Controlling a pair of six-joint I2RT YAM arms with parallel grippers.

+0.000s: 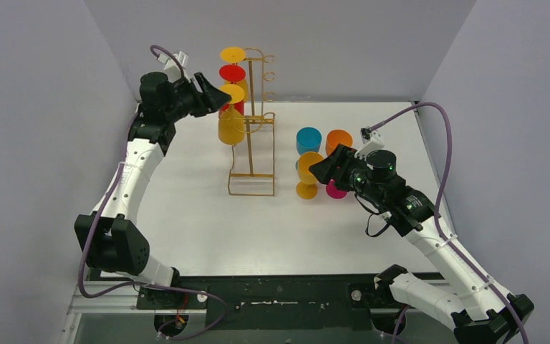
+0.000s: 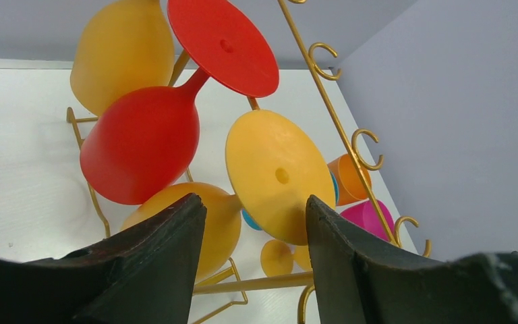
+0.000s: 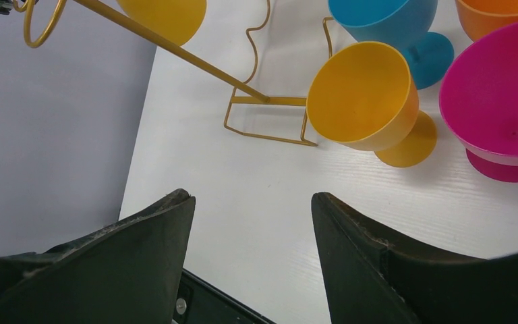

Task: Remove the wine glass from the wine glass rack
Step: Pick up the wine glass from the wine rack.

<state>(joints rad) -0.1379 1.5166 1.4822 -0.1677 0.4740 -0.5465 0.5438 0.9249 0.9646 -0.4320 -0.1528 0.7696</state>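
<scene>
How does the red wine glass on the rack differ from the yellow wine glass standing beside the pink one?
The red wine glass hangs in the wine glass rack, foot up, bowl down; the yellow wine glass stands upright on the table, mouth open upward. The red one is by the left tool; the yellow one lies ahead of the right tool. Both share the same opaque goblet shape.

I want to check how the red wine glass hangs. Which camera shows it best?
Left wrist: the red wine glass is large there, bowl, stem and foot all visible. Top external shows it small, mainly its foot from above. Right wrist does not show it.
</scene>
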